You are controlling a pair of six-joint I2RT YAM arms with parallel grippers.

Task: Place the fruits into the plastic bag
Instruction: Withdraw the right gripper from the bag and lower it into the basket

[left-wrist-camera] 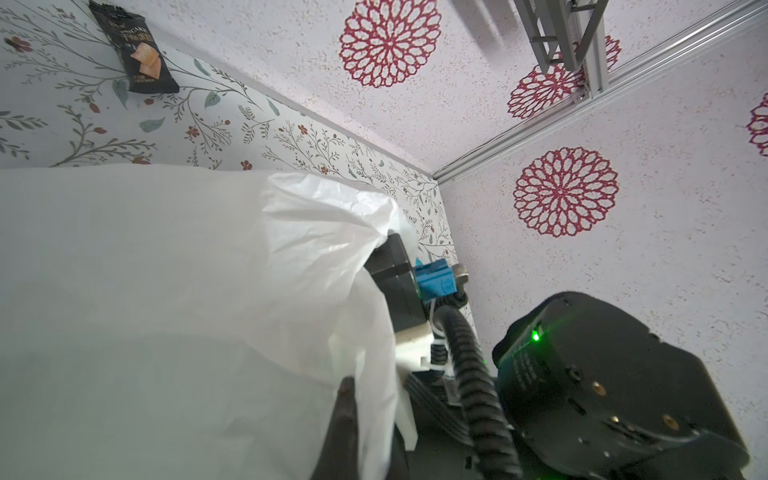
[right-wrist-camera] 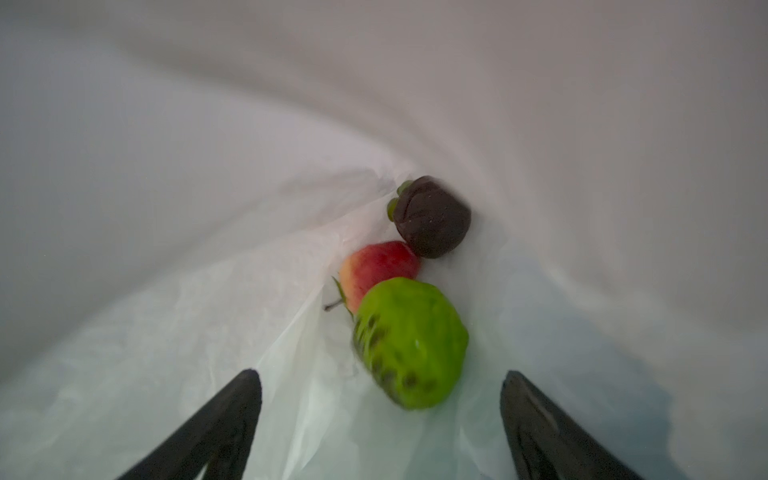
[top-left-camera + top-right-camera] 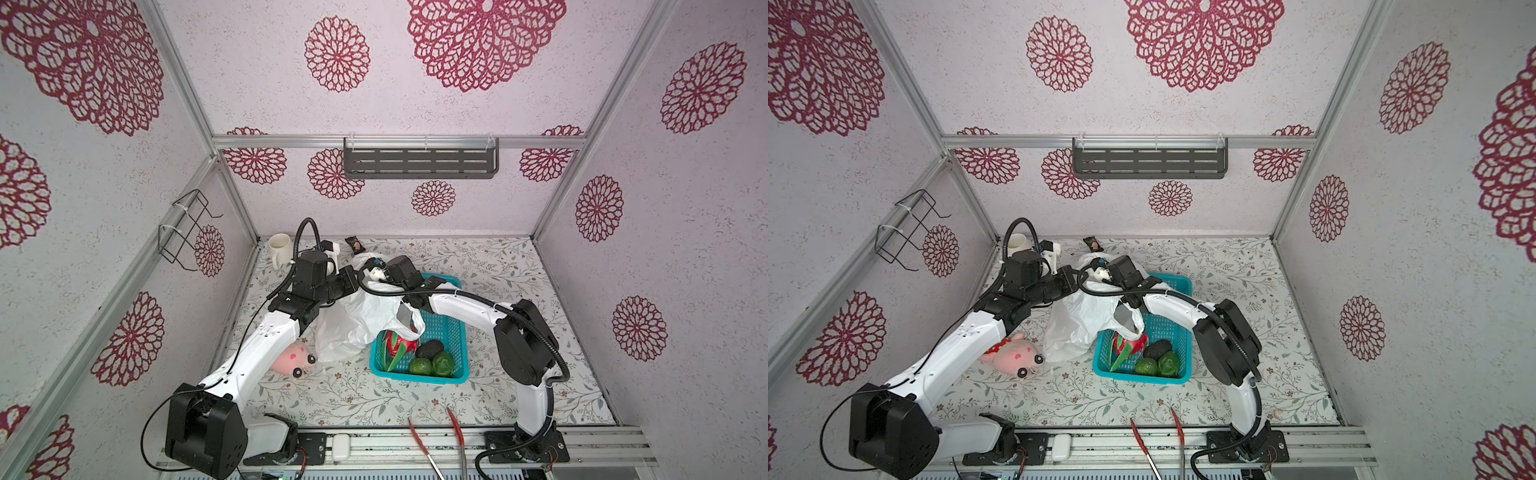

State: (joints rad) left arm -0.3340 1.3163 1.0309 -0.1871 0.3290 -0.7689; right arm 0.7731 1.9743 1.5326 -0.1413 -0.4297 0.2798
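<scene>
Right wrist view: a thin crinkly white plastic bag (image 2: pixel 166 166) is seen from inside, its rim pinched by the clenched left tool (image 1: pixel 348 399). Just ahead of the released, empty right tool (image 2: pixel 380 374), a green seeded fruit (image 2: pixel 411 340), a red fruit (image 2: pixel 378 266) and a dark round fruit (image 2: pixel 432 216) are gathered in a fold.

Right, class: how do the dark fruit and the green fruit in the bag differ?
The dark fruit is brown-black with a green cap; the green fruit is bright green with dark spots. The dark fruit lies deeper in the bag, the green fruit nearer the right fingers. Both lie beside a red fruit.
</scene>
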